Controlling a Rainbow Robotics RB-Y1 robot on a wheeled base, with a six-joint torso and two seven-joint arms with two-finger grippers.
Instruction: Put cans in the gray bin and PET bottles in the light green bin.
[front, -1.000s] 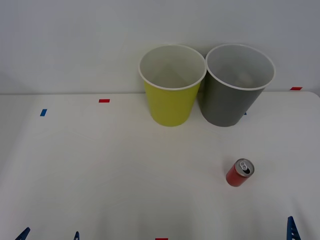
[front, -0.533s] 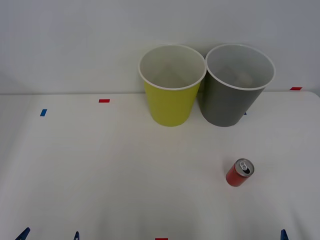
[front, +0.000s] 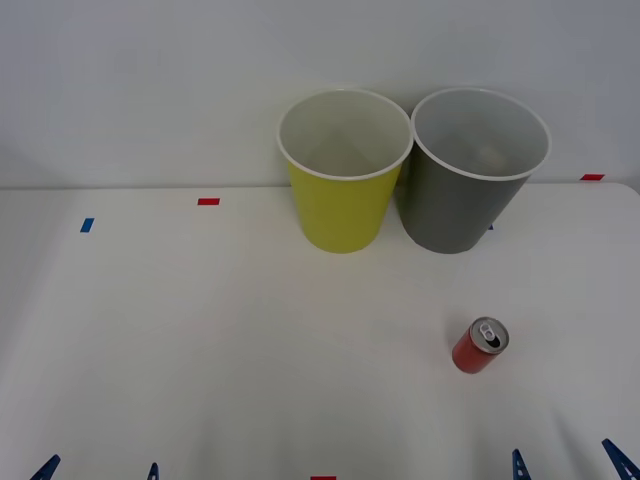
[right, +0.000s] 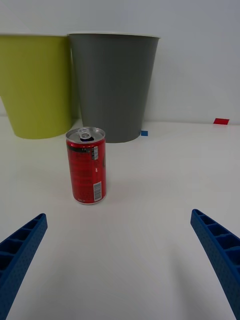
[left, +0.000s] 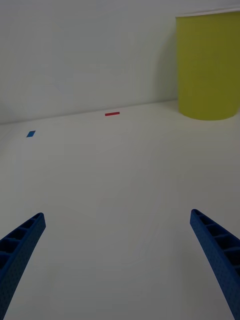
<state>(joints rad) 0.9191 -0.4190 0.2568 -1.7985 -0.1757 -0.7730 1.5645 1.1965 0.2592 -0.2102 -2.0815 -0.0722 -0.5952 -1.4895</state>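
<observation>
Nearest my camera, right gripper (front: 567, 464) hanging low at table (front: 200, 340) edge, fingers spread wide, empty; left gripper (front: 98, 468) parked, also spread. Ahead, red can (front: 479, 346) standing upright, untouched. I am judging approach step: next, advancing, straddling can, closing. Farther back, gray bin (front: 470, 190) beside light green bin (front: 342, 190). Inside, bin bottoms hard to make out.
</observation>
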